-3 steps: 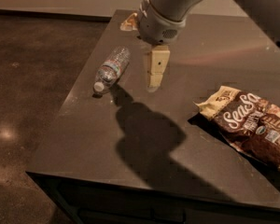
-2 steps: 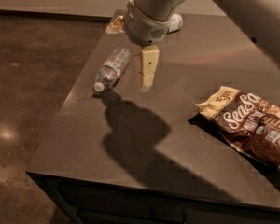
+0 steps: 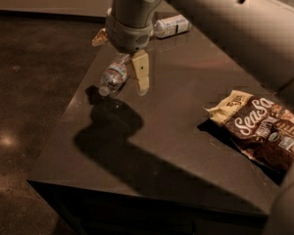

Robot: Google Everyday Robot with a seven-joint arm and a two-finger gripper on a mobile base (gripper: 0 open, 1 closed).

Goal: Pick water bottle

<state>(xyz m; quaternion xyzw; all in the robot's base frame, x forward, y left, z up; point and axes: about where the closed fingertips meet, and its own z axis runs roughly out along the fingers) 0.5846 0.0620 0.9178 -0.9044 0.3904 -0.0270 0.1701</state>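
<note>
Water bottle [image 3: 113, 76] lies on its side near the 10 o'clock edge of the table [image 3: 176, 146], white cap pointing toward 7 o'clock. The claw [image 3: 140, 80] hangs just at the bottle's 3 o'clock side; it is open. A white-labelled bottle [image 3: 172, 26] lies at 12 o'clock and a brown snack bag [image 3: 264, 131] at 4 o'clock.
</note>
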